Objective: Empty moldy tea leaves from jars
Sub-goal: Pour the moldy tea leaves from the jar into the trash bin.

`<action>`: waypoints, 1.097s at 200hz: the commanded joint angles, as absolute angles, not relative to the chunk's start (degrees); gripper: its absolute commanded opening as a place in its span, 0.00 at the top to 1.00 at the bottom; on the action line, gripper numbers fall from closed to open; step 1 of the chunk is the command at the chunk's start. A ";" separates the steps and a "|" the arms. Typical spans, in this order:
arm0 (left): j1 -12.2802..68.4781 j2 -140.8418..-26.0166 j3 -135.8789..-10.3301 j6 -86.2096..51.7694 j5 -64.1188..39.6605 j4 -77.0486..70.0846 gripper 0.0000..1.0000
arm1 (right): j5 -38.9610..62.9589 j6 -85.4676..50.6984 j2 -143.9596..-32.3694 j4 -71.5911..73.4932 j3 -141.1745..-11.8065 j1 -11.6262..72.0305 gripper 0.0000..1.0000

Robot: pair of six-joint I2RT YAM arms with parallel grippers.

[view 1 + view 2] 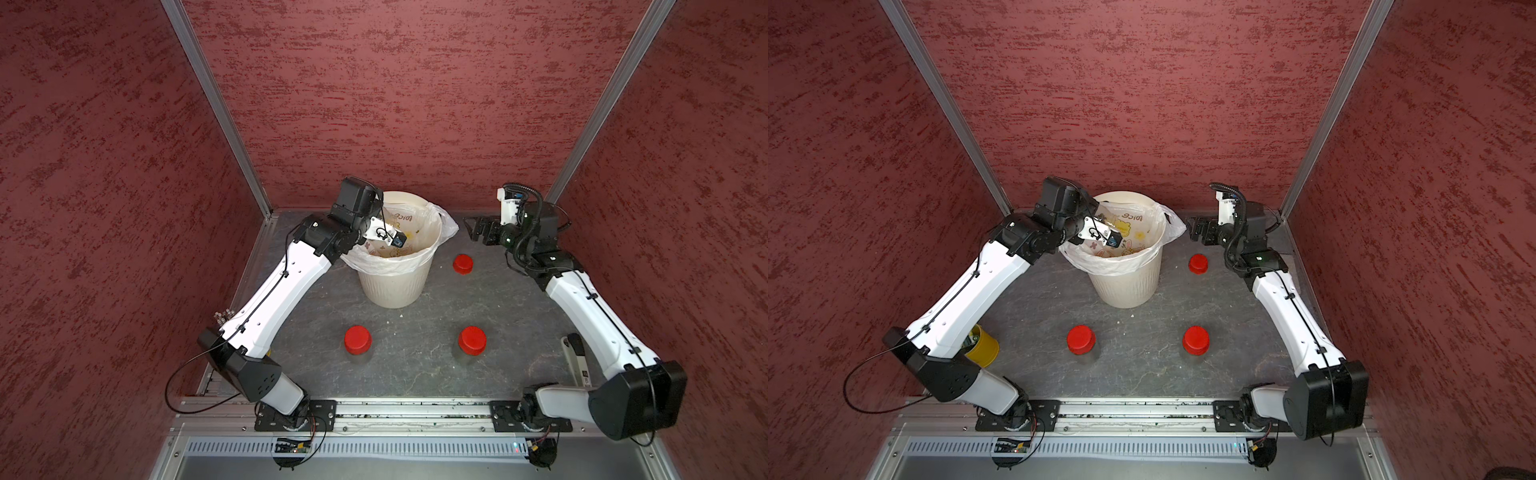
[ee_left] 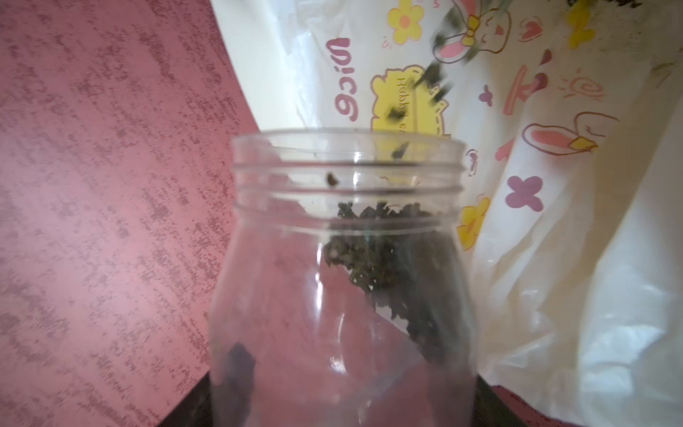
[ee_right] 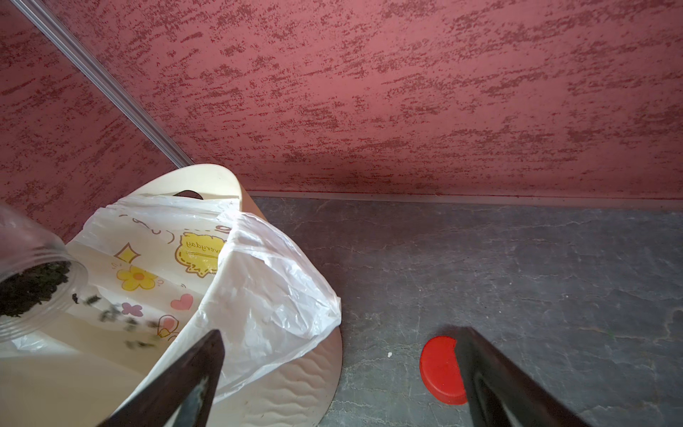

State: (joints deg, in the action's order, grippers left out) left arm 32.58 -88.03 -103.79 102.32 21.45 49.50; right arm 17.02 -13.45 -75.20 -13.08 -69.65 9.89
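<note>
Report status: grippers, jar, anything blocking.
Left gripper shut on open jar, tipped over bin, leaves falling. Right gripper open, empty. Two capped jars waiting. Nothing blocking.

Two capped jars (image 1: pixel 358 340) (image 1: pixel 472 340), one open jar (image 2: pixel 340 277), one loose lid (image 1: pixel 462 264), one bin (image 1: pixel 395 286), one yellow cup (image 1: pixel 983 348)

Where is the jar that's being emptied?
In the right wrist view the open jar hangs tilted over the cream bin, at its robot-left edge.

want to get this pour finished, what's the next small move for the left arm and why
Probably tip the jar a little steeper over the bin: some tea leaves are dropping from its mouth into the bag, but a dark clump clings inside, so the pour looks unfinished.
</note>
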 commanded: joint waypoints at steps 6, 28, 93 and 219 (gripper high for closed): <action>31.88 -87.06 -101.41 103.18 21.66 49.25 0.33 | 18.26 -13.77 -74.16 -11.71 -71.14 9.49 0.01; 32.07 -87.50 -103.95 103.90 21.82 48.95 0.33 | 18.90 -13.63 -74.75 -12.63 -71.88 9.45 0.01; 32.78 -86.91 -102.73 102.64 22.15 50.81 0.34 | 20.26 -15.03 -73.91 -10.55 -70.17 9.41 0.01; 32.06 -89.49 -104.98 101.62 21.27 53.44 0.33 | 20.24 -14.59 -74.09 -11.60 -71.01 9.45 0.01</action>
